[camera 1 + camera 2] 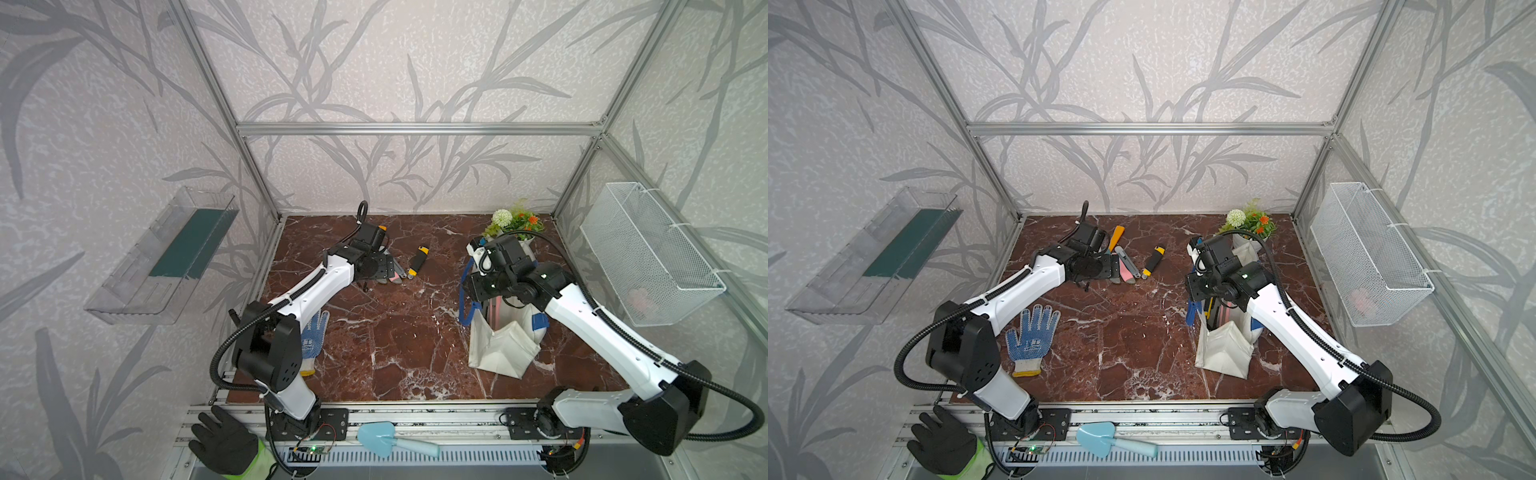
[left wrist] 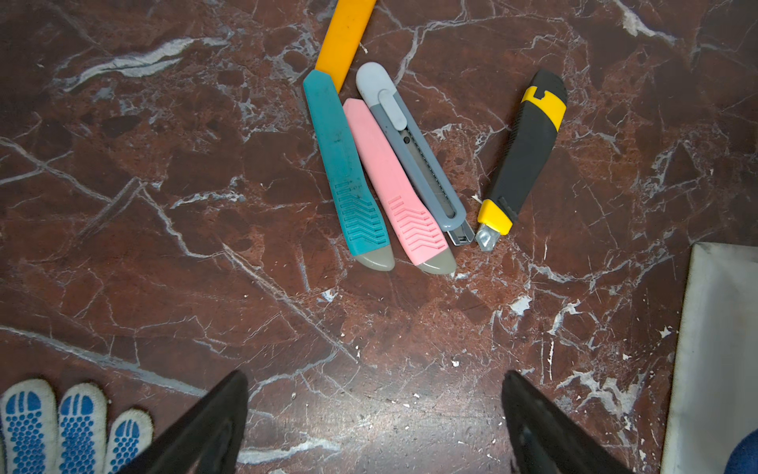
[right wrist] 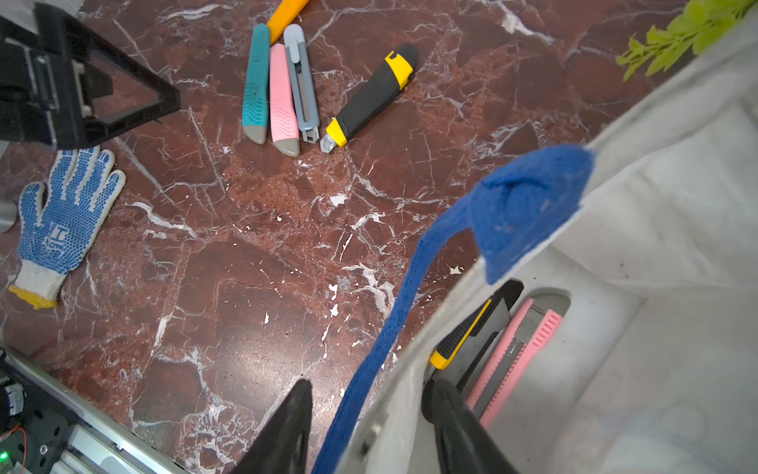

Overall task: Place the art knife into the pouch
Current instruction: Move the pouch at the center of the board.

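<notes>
Right gripper [image 3: 369, 385] straddles the pouch [image 3: 676, 213] rim beside its blue strap [image 3: 410, 295], jaws narrow, grip impossible to tell; inside lie a black-yellow knife [image 3: 471, 332] and a pink knife [image 3: 517, 353]. Beyond, left gripper [image 2: 374, 377] hovers, spread wide, over five art knives [image 2: 393, 180] on the table [image 2: 164, 246].

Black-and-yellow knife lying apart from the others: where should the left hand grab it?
Take the black-and-yellow knife across its black mid-handle, from straight above, with the left hand. It lies flat, with room on both sides there. A blade tip shows at one yellow end, so stay off that.
</notes>
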Tool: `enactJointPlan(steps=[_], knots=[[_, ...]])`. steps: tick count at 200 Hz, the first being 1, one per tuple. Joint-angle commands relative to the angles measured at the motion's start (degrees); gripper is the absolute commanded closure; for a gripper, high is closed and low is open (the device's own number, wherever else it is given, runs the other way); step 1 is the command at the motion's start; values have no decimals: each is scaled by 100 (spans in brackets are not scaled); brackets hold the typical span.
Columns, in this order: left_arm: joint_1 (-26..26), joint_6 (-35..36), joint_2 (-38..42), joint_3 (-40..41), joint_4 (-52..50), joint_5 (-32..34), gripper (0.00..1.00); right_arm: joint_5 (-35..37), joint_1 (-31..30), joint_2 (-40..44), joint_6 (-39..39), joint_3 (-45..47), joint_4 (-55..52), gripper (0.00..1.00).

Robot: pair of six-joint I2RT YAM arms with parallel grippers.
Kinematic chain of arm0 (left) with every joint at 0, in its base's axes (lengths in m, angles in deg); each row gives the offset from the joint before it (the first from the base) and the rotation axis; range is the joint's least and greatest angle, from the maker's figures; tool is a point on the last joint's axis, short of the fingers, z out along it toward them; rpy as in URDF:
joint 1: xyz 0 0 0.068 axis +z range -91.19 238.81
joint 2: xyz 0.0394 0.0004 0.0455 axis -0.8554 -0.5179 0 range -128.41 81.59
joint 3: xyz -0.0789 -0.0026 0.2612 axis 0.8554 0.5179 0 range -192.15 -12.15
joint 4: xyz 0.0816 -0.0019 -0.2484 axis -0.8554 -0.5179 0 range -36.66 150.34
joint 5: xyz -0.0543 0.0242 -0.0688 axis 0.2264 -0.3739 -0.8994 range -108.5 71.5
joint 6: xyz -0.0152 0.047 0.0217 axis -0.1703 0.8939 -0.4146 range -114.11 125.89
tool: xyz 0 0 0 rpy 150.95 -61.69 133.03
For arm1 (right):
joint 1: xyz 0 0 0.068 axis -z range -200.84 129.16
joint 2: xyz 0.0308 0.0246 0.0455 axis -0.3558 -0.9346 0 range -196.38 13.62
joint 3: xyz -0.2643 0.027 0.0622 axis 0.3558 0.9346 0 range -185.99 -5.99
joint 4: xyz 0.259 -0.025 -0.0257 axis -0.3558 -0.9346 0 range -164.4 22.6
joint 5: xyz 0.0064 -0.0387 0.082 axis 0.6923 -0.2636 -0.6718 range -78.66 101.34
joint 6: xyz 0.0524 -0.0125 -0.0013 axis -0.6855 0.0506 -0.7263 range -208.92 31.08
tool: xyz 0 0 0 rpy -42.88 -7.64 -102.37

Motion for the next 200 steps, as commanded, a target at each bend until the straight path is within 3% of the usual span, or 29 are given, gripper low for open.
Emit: enactJointPlan(steps=[1,13,27,49,94,123,146,183,200], knots=[[-2,66,86,63,35,31,6,178,-31,-121,10,-277,-26,65],[8,74,81,71,26,56,6,17,-33,-199,24,-348,20,75],[5,99,84,87,28,57,6,-196,-64,-294,79,-481,55,93],[5,112,190,142,26,37,6,-276,-263,-467,232,-828,42,100],[24,158,360,312,86,176,5,-239,-418,-1088,216,-1560,208,100],[57,155,318,374,158,102,6,48,-507,-1824,341,-2352,-226,100],[143,155,270,338,142,42,6,-175,-505,-2078,291,-2647,-359,100],[315,33,204,238,167,-339,6,-417,-524,-1652,143,-2489,-126,43],[349,5,129,148,153,-341,7,-486,-612,-1383,119,-2380,-62,25]])
